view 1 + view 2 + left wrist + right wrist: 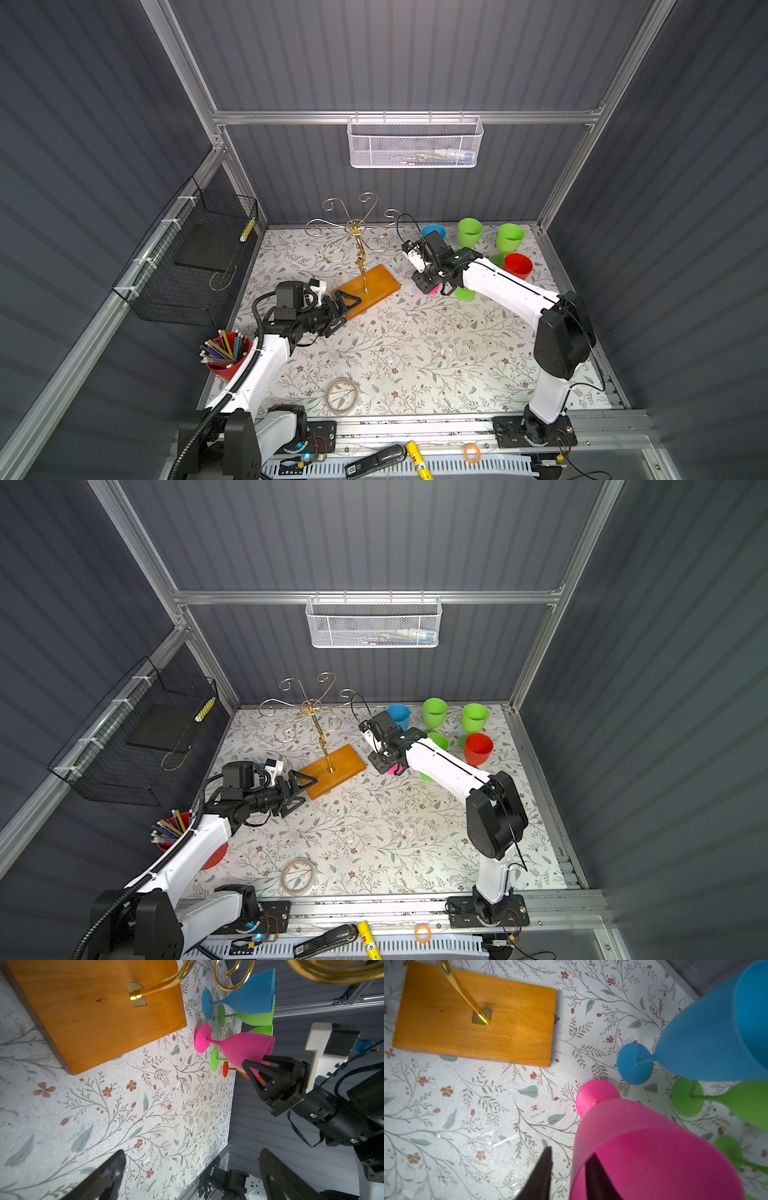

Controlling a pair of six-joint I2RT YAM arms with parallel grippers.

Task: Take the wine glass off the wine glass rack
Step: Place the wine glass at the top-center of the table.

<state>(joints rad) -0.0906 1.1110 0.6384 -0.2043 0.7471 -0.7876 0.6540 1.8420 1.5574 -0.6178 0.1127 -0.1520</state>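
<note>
Releasing upright pink wine glass [643, 1147], lower right: right fingers [542, 1174] parted astride rim, left fingers [104, 1178] wide open; withdraw straight up.

We've got 2 arms, left arm [266, 365] & right arm [507, 286]: white shells w/ black joint housings, each on a black screwed-down base plate [534, 432]. Left carries a ribbed black conduit [205, 415], right a thin black wire [519, 279]. Left claw [341, 312] & right claw [255, 1059] are black w/ triangular cut-out fingers, plus white cam brackets [320, 1043] & small green LEDs [311, 1114] on the right wrist.
</note>
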